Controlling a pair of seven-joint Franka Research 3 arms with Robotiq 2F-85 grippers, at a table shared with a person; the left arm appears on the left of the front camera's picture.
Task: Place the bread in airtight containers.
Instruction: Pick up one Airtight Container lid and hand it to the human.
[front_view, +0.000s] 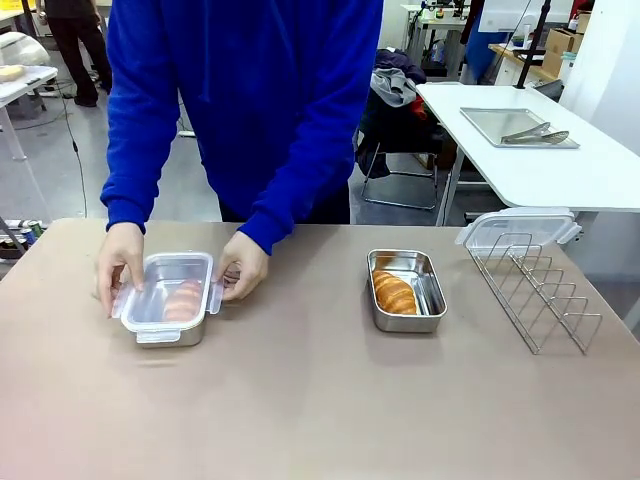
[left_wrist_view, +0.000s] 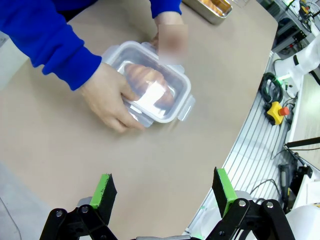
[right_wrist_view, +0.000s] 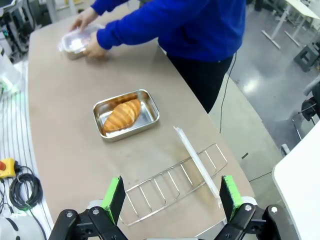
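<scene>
Two tins on the tan table (front_view: 320, 400), well apart. Left tin (front_view: 172, 300) capped with a clear lid (front_view: 170, 288), one roll (front_view: 183, 300) dimly visible beneath it, lying lengthwise. Held on both long sides by the person's hands: one hand (front_view: 118, 262) on the outer side, the other hand (front_view: 243, 264) on the inner side, fingertips on the lid's clips. Blue sleeves (front_view: 300, 150) reaching down over the far edge of the table, crossing the space above that tin.

Right tin (front_view: 406, 290) uncovered, second roll (front_view: 393, 292) lying along its left half, bare steel beside it. Just to the right, a wire rack (front_view: 535, 290) with a second clear lid (front_view: 515, 228) propped at its far end; from the right wrist view, that lid (right_wrist_view: 196, 165) standing on edge across the rack's wires (right_wrist_view: 170, 187), between camera and open tin (right_wrist_view: 126, 115).

Left gripper (left_wrist_view: 162, 192) hovering above bare tabletop near the table's edge, jaws spread wide, nothing between the green pads (left_wrist_view: 105, 190); hand and covered tin (left_wrist_view: 150, 82) ahead of it. Right gripper (right_wrist_view: 170, 197) likewise released and empty, poised over the rack.

Behind: white side table (front_view: 560, 170) bearing a flat metal tray (front_view: 515, 127) with tongs (front_view: 535, 134); chair draped with clothing (front_view: 395, 95).
</scene>
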